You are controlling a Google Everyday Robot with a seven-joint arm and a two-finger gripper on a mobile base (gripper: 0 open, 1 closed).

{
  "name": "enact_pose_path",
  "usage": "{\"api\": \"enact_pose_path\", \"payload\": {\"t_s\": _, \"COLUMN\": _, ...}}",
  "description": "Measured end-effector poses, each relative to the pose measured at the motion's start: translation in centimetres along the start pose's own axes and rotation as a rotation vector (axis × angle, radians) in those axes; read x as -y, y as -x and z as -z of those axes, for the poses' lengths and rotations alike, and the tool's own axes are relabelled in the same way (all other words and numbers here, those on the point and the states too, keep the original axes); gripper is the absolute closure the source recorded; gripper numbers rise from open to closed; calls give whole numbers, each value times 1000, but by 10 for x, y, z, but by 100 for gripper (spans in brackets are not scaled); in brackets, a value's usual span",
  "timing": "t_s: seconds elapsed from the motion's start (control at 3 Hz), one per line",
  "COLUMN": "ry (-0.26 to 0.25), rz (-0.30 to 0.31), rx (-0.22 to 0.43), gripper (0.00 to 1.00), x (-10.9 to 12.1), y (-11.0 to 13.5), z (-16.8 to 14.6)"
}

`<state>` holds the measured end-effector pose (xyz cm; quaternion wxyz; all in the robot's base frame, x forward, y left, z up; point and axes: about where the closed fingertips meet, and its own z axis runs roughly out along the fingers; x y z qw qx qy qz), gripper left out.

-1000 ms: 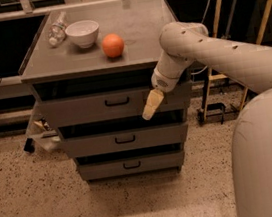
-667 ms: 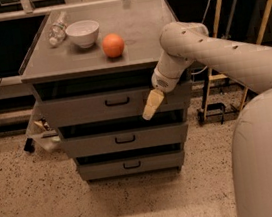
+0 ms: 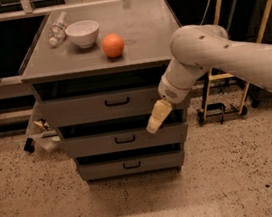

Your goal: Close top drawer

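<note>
The top drawer (image 3: 90, 108) sits just under the table (image 3: 150, 32) top. Its long axis runs left to right, and its flat front and loop handle (image 3: 117, 102) face the camera. A dark gap shows above the panel. The end effector (image 3: 158, 116) hangs at the drawer's lower right corner, tip angled down-left; whether it is wide or narrow I cannot tell. Open floor lies in front. On the table stand a bowl (image 3: 82, 33), an orange (image 3: 113, 45) and a bottle (image 3: 57, 29).

A: Pose?
B: arm (image 3: 234, 56) extends from right edge, bent at elbow, forearm angled down-left.
A: And the claw (image 3: 156, 118)?
B: Below the wrist (image 3: 173, 87), pointing down-left, centre of view.
</note>
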<state>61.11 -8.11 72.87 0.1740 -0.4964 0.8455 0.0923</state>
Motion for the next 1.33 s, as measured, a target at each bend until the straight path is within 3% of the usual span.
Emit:
{"api": "enact_pose_path", "payload": {"t_s": 0.33, "ry": -92, "rz": -134, "rx": 127, "gripper": 0, "x": -53, "y": -2, "z": 58}}
{"api": "enact_pose_path", "payload": {"t_s": 0.67, "ry": -132, "rz": -301, "rx": 281, "gripper": 0, "x": -129, "y": 12, "z": 100}}
{"api": "enact_pose_path", "payload": {"t_s": 1.0, "ry": -154, "rz": -340, "rx": 335, "gripper": 0, "x": -164, "y": 17, "z": 111}}
{"api": "enact_pose_path", "payload": {"t_s": 1.33, "ry": -154, "rz": -340, "rx": 335, "gripper": 0, "x": -164, "y": 17, "z": 111}}
